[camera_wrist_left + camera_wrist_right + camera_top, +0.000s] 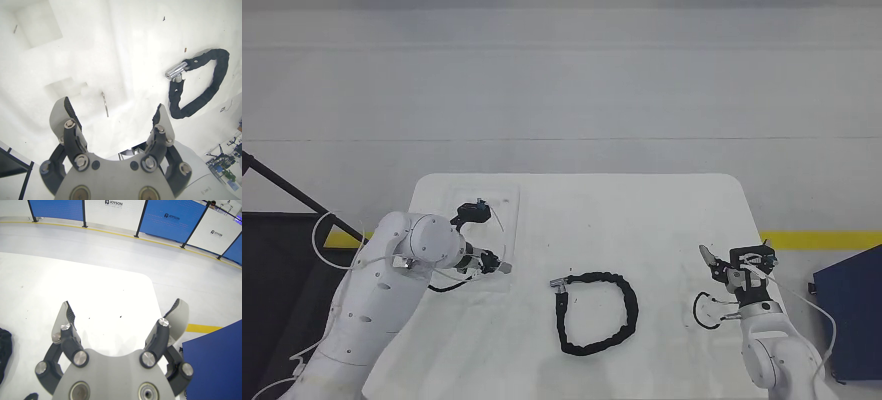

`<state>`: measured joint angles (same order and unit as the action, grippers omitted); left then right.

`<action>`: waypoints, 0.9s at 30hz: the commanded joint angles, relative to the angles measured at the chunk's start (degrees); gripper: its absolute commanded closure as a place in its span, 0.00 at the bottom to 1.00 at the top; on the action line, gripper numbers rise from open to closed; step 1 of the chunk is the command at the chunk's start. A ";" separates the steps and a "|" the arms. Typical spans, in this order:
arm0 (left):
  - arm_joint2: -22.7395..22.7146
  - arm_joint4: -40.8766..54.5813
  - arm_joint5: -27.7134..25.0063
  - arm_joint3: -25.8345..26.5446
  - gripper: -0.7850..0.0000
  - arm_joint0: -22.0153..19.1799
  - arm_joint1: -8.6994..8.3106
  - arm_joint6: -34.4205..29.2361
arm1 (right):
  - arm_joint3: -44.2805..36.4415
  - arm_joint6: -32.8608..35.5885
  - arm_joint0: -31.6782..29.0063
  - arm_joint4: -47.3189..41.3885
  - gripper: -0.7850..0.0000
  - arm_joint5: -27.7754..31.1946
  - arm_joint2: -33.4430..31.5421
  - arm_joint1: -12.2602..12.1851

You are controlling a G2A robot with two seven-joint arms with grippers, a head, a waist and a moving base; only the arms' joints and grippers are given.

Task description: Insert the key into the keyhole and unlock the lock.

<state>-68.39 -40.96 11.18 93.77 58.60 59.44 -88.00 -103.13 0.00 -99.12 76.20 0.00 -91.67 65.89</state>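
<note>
A white counter point(662, 220) sits on a gray floor. In the middle lies a black chain lock point(628, 305), bent into a loop, with its shiny metal end point(559, 286) on the left. A flat white tray point(504, 200) lies near the left edge. The left gripper point(494, 264) hangs over the tray's near corner, jaws toward the lock. The right gripper point(712, 262) is near the right edge, well apart from the lock.

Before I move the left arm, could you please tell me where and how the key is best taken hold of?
Grip the key across its two flat sides, around mid-length, coming straight down from above. It appears as a thin metal strip standing on edge on the white foam tray, so the left gripper's jaws should close on the broad sides, not the narrow edge.
</note>
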 commanded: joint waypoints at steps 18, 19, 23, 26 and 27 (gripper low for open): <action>4.07 1.64 0.68 -0.72 0.57 -1.03 -3.22 0.00 | 0.00 0.00 0.00 0.00 0.00 0.00 0.00 0.00; 4.21 1.70 0.68 -0.71 0.57 -1.16 -3.34 0.00 | 0.00 0.00 0.00 0.00 0.00 0.00 0.00 0.00; 4.53 2.56 1.09 -0.93 0.59 -1.64 -3.71 0.00 | 0.00 0.00 0.00 0.00 0.00 0.00 0.00 0.00; 4.74 3.00 1.36 -1.41 0.65 -2.00 -3.87 0.00 | 0.00 0.00 0.00 0.00 0.00 0.00 0.00 0.00; 4.86 3.13 1.41 -1.54 0.67 -2.06 -3.90 0.00 | 0.00 0.00 0.00 0.00 0.00 0.00 0.00 0.00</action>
<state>-63.65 -37.93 12.54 92.39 56.60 55.56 -88.00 -103.13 0.00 -99.12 76.20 0.00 -91.67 65.89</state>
